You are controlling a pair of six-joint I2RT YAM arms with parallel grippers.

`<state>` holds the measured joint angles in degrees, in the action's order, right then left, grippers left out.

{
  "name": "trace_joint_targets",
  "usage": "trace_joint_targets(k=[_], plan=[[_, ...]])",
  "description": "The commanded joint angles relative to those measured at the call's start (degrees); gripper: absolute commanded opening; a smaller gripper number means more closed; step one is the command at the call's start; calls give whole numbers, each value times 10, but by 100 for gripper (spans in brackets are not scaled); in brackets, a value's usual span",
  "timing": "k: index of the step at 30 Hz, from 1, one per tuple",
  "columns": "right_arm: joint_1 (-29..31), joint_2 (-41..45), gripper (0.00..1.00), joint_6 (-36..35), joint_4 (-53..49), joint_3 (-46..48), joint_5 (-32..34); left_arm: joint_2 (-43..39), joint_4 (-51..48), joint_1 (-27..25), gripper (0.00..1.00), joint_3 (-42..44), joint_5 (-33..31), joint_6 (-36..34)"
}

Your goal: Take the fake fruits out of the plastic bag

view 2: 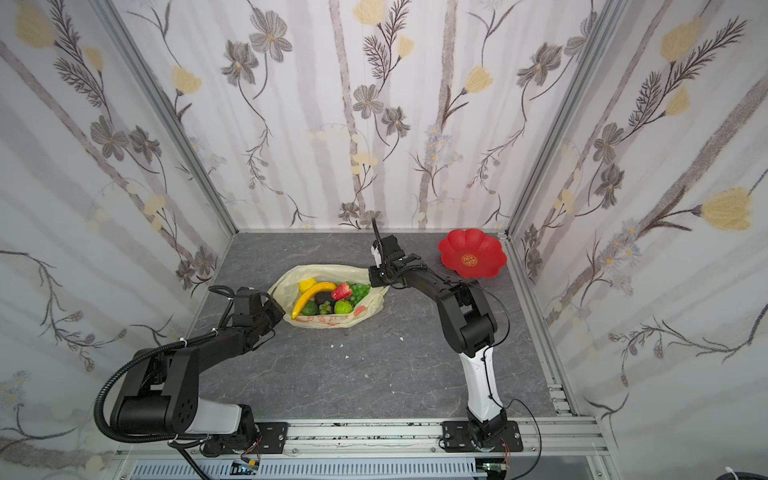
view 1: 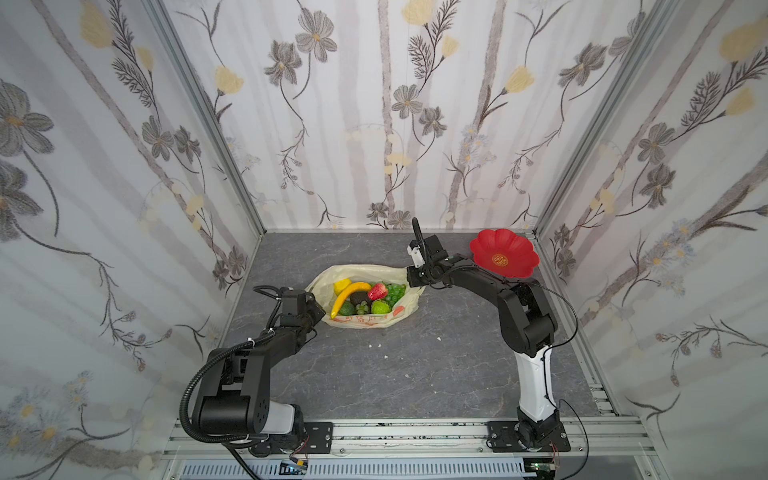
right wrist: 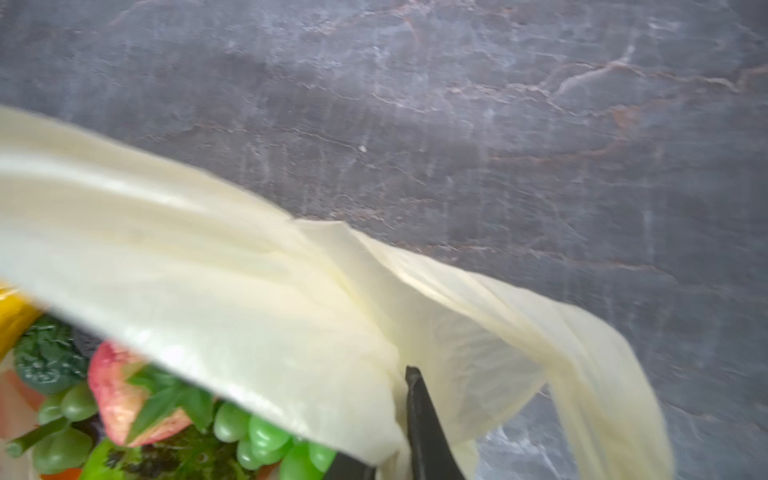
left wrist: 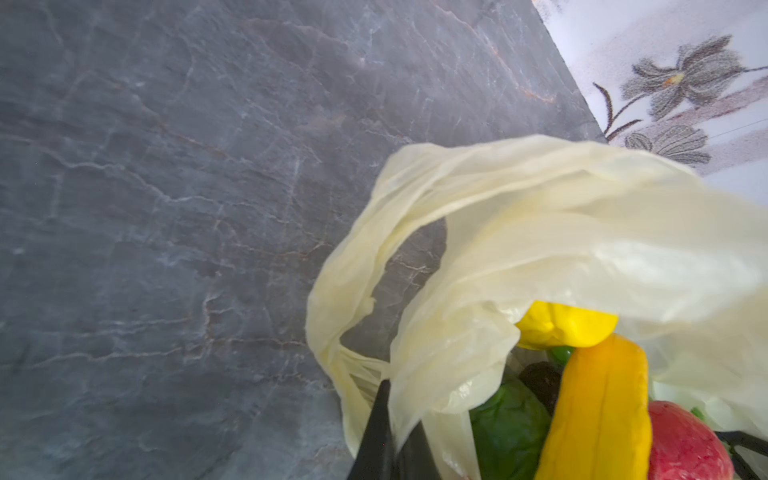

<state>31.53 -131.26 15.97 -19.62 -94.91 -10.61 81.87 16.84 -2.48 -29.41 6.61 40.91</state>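
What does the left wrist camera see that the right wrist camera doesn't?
Only the left wrist view shows the round yellow fruit and a strip of flowered wall. Only the right wrist view shows the green grapes clearly. Both show the plastic bag, the red strawberry and the grey table. Each also shows black fingers closed on the bag: the left gripper in its own view, the right gripper in its own.
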Motion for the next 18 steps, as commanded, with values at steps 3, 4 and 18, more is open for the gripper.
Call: trace_joint_targets(k=[3,4,18], plan=[[19,-30,21,6,-8,-65,2,7,17,-28,0,-12,15,-15],[20,-28,29,7,-14,-69,19,7,16,-33,0,-10,14,-16],[60,153,71,59,-8,129,169,-31,15,-55,0,25,10,-21]])
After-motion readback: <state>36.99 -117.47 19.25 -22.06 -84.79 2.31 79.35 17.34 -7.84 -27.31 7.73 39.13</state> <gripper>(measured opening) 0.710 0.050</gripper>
